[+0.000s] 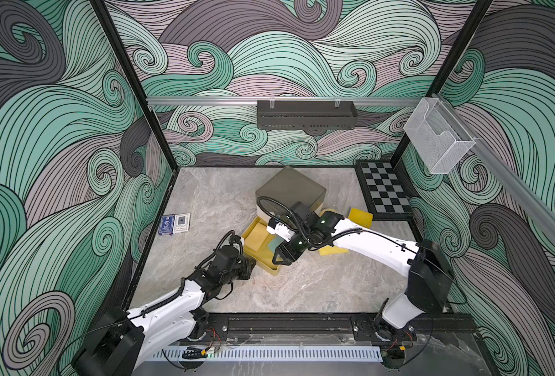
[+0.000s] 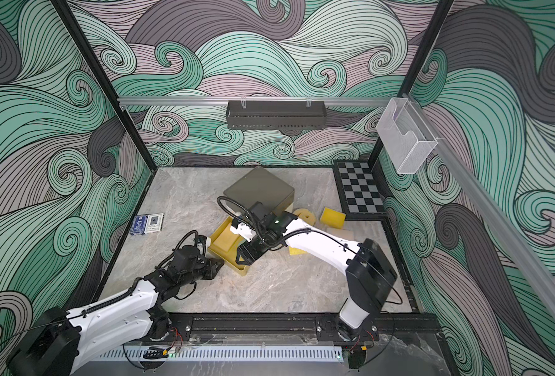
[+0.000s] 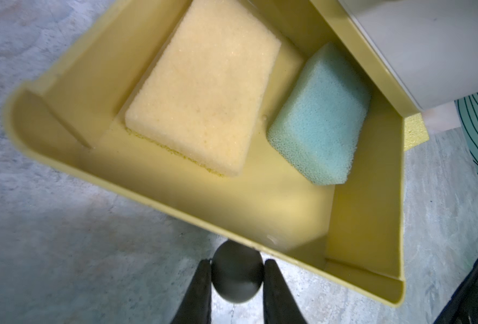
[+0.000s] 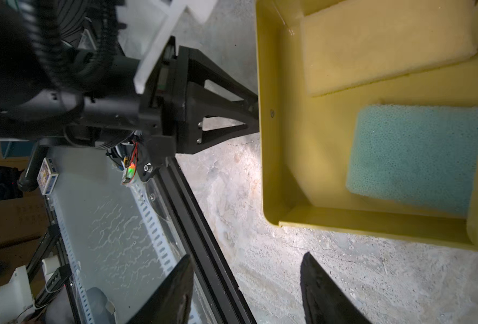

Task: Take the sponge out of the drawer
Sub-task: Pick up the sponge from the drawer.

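Observation:
The yellow drawer [image 1: 263, 266] stands pulled out of a grey-topped cabinet [image 1: 290, 190]. Two sponges lie inside it: a pale yellow sponge [image 3: 204, 92] flat on the floor and a light teal sponge [image 3: 319, 120] leaning on the side wall. My left gripper [image 3: 237, 269] is shut on the drawer's dark round knob [image 3: 237, 277] at the front wall. The right gripper [image 4: 246, 258] hangs open and empty above the table, just outside the drawer's corner nearest the teal sponge [image 4: 417, 157]. In both top views it [image 1: 277, 260] partly hides the teal sponge.
Three yellow sponges [image 1: 360, 217] [image 1: 333, 251] [image 1: 329, 213] lie on the table right of the cabinet. Two card decks [image 1: 174, 224] sit to the left, a checkerboard [image 1: 383, 192] at the back right. A black basket [image 1: 305, 114] and a clear bin [image 1: 438, 136] hang on the rails.

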Available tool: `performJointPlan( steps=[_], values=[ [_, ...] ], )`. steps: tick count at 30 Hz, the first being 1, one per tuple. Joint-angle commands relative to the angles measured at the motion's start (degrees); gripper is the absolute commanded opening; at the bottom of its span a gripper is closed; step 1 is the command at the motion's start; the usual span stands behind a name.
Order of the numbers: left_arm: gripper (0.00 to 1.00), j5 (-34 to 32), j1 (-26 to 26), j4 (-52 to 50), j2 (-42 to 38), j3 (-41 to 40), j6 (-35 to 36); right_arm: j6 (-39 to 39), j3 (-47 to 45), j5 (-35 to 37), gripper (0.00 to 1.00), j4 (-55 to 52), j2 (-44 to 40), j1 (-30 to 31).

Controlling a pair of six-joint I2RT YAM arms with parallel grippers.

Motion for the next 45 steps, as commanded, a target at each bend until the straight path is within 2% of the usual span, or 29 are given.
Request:
performJointPlan(
  steps=[1,6,19,36,42,45],
  values=[
    [0.17,0.52,-0.31,1.41,0.21,2.16,0.38,-0.21,7.18,5.14,0.61,1.15,4.97,0.78],
    [0.17,0.6,-0.31,1.42,-0.22,2.04,0.33,-0.34,11.07,15.28,0.6,-0.83,11.97,1.09],
    [0.17,1.04,-0.34,1.52,0.05,2.29,0.42,0.32,10.75,26.87,0.6,-2.27,16.37,2.38],
    [0.17,1.45,-0.38,1.14,0.28,2.8,0.59,1.15,10.9,30.29,0.59,-2.11,21.6,6.64],
    [0.17,1.66,-0.32,1.15,0.57,2.91,0.78,0.76,11.67,35.18,0.58,-2.19,23.73,6.91],
    [0.17,1.74,-0.39,1.31,0.88,3.0,0.78,0.8,11.97,36.25,0.48,-2.28,24.36,6.82]
  ],
)
